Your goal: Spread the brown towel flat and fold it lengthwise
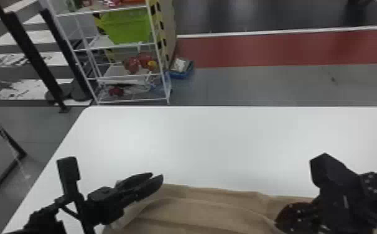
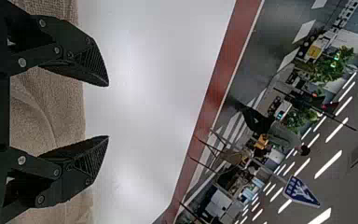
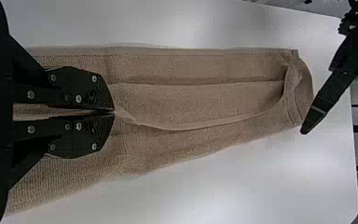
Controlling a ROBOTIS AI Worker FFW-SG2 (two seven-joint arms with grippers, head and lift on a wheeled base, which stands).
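At the upper left of the head view, thin white metal tubing makes up an open rack (image 1: 135, 100), with a lime-green bin (image 1: 130, 28) of smooth, boxy shape on one of its shelves. Just beside the rack's foot is a shallow blue tray (image 1: 181, 74). A broad, matte white table (image 1: 197, 140) with a rounded corner fills the middle.

At the lower left, the left gripper (image 1: 157, 178) hangs at the towel's left end. Its wrist view shows the left gripper (image 2: 108, 111) with two wedge-shaped black fingers spread wide apart, finely ribbed on their inner faces and holding nothing; coarse woven cloth lies behind them.

The brown towel (image 1: 203, 211) stretches along the bottom of the head view, from the lower left to the right arm. It is a long, soft strip with shallow ridges running lengthwise, its upper border gently wavy. In the right wrist view its grainy pile shows clearly, with a raised lip sweeping in a long curve to the end near the left gripper, where the cloth curls over beside a stitched hem.

At the lower right, the right gripper (image 1: 278, 219) is down on the towel. Its wrist view shows the right gripper (image 3: 114, 112) closed, the blunt, bolted fingers pinching a fold of the cloth at their tips.
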